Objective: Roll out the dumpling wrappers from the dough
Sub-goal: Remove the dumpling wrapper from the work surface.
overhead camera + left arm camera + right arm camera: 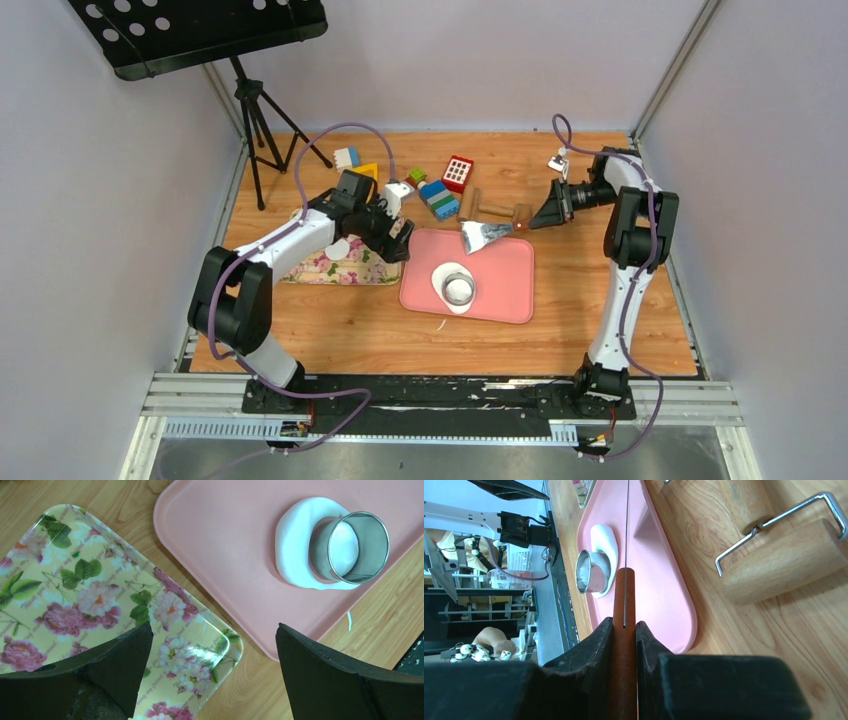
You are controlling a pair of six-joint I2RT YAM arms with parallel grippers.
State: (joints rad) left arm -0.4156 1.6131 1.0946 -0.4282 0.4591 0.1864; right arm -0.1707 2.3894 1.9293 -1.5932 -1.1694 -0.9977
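The dough is a flattened white sheet on the pink tray, with a metal ring cutter standing on it. In the left wrist view the ring encloses a round white patch, and the dough spreads out to its left. A white disc, seemingly a dumpling wrapper, lies on the floral tray beside the left arm. My left gripper hangs open over that tray's corner, holding nothing. My right gripper is shut on the wooden handle of a scraper at the pink tray's far edge.
A wooden rolling pin with a wire frame lies behind the pink tray. Toy blocks are scattered at the back. A music stand's tripod is at the back left. A small white scrap lies on the table near the tray's front.
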